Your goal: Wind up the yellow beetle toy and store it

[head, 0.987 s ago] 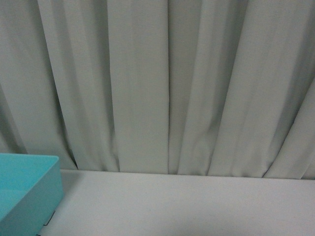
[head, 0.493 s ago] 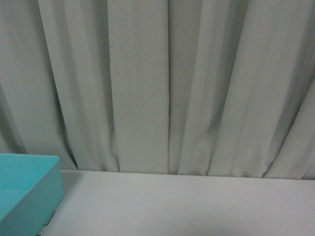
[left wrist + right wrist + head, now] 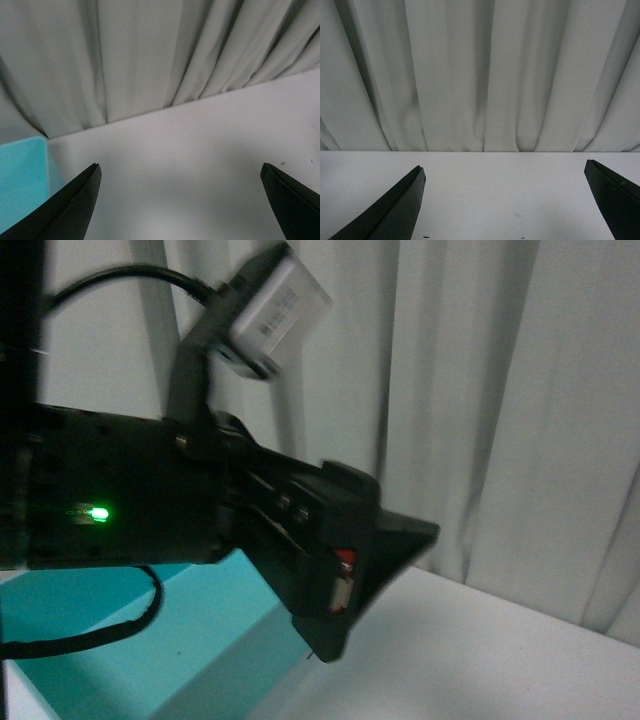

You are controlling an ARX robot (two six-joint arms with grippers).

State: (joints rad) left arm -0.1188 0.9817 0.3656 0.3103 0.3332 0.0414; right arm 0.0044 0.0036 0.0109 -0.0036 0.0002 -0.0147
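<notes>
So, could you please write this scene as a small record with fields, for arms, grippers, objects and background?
left arm: black, fills the left of the front view, in front of the turquoise plastic bin
left gripper: open, nothing between its fingers, over the white table
right gripper: open, empty, facing the pale grey pleated curtain
yellow beetle toy: not in any view

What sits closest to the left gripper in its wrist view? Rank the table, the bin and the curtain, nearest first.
From the left gripper, in its wrist view:
1. Table: directly below and between the open fingers.
2. Bin: the turquoise one, just past one finger, off to the side.
3. Curtain: farthest, hanging behind the table's back edge.
</notes>
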